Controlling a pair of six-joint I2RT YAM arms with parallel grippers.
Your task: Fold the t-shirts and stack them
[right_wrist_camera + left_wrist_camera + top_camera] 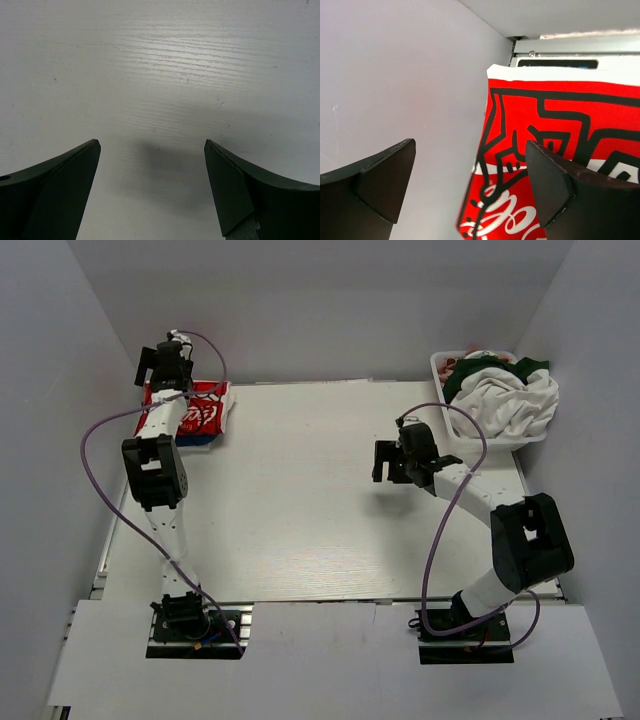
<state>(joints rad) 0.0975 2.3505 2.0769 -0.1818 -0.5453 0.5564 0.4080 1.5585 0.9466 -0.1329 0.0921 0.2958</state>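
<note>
A folded white t-shirt with a red printed front lies at the table's far left corner, on a blue layer whose edge shows beneath it. It fills the right half of the left wrist view. My left gripper hovers over its far left end, open and empty. A heap of unfolded t-shirts, white with dark green and a reddish bit, fills the white basket at the far right. My right gripper is open and empty above bare table.
White enclosure walls stand close on the left, back and right. The left wall is right beside my left gripper. Purple cables loop from both arms. The white table stretches between the arms.
</note>
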